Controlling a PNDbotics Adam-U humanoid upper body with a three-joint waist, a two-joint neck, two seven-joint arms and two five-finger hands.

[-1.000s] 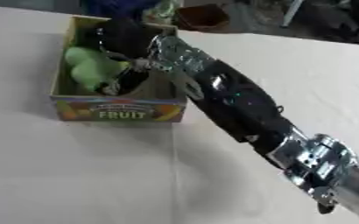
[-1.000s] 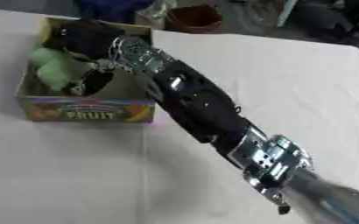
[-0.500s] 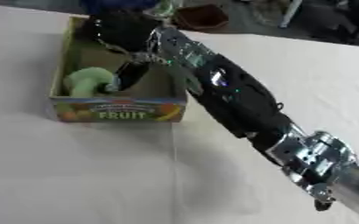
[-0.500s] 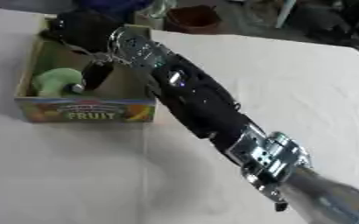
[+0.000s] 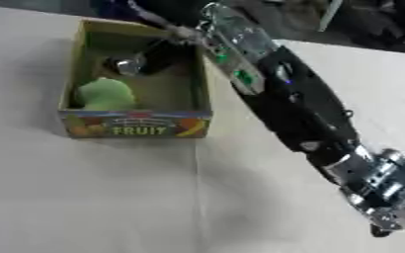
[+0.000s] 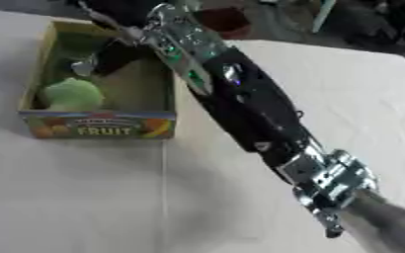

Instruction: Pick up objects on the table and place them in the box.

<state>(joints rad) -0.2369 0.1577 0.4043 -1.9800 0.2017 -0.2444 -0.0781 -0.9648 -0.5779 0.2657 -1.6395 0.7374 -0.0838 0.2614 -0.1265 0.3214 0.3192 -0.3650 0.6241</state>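
The right arm (image 5: 292,104) comes in from the lower right corner and stretches diagonally up and left across the table (image 5: 111,197), ending above the far middle of the box (image 5: 137,123). The right hand (image 5: 150,59) shows only as a dark, blurred shape with a silver part over the far half of the box; I cannot tell if its fingers are straight or curled, or if they hold anything. The left hand is in neither view.

The box is a small open cardboard box with the word FRUIT on its near wall, and it stands on the left part of the table. Inside it, a light green object (image 5: 106,94) lies in the near left corner, against the left wall.

The table is covered with a pale cloth. Beyond its far edge the room is dark and unclear; a reddish-brown container (image 6: 227,22) stands there, just behind the arm.

In front of the box and to the right of the arm the cloth is bare and wide. The arm passes close along the right wall of the box.
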